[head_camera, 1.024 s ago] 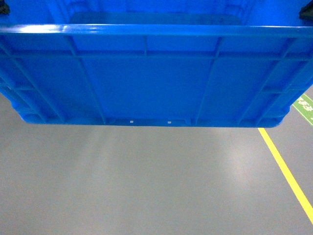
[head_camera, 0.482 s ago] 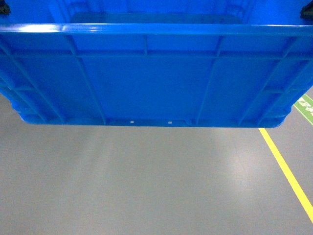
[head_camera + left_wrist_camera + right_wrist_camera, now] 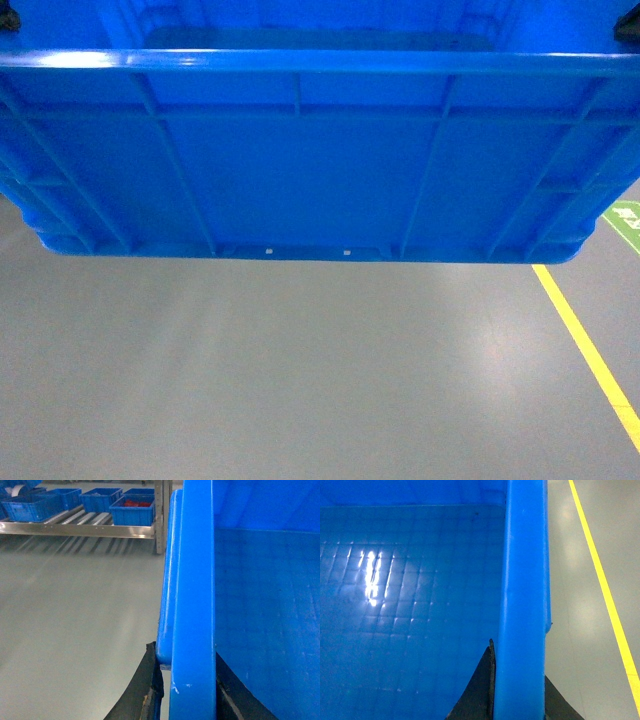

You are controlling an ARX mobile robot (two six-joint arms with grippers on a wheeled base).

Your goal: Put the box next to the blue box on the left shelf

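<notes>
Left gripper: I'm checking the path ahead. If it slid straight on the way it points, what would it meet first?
Probably nothing soon: the left gripper pinches the box rim; beyond lies bare floor, then the far shelf.

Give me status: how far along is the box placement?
Done: box is lifted clear of the floor, left gripper and right gripper each clamped on a side rim. In hand: the carry. Left: reaching the shelf and setting it by the blue boxes.

My head view is mostly blocked by the box [image 3: 320, 150], its sides cut off; below it, a yellow floor line runs out of frame.
</notes>
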